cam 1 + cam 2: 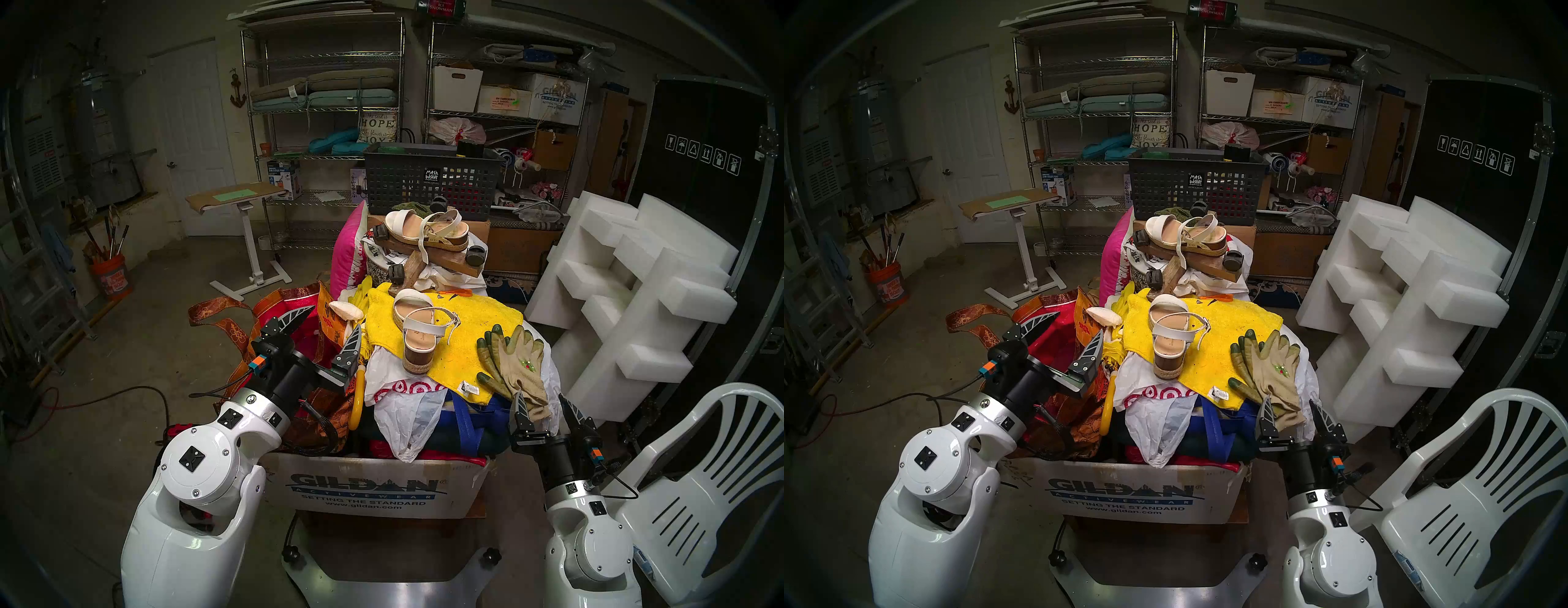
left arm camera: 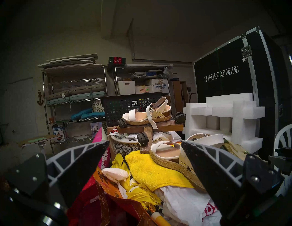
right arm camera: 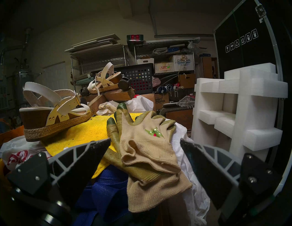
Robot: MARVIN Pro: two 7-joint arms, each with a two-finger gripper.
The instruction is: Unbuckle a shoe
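Head view: approach stage, wedge sandal (image 1: 418, 329) not yet touched.
Left gripper (image 1: 324, 329) and right gripper (image 1: 547, 412) are held open, empty; sandal stands mid yellow towel (image 1: 479, 339); ankle-strap buckle (image 3: 77, 99) must be reached next.

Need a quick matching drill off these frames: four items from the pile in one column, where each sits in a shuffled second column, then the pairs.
Items:
1. near wedge sandal
2. far platform sandal
3. gardening gloves
4. mesh basket

Places:
A. at the back of the pile, behind both sandals
B. on the yellow towel, heel toward the robot
C. on a wooden caster dolly, higher in the pile
D. on the towel's right edge, just ahead of the open right gripper

Pairs: 1-B, 2-C, 3-D, 4-A
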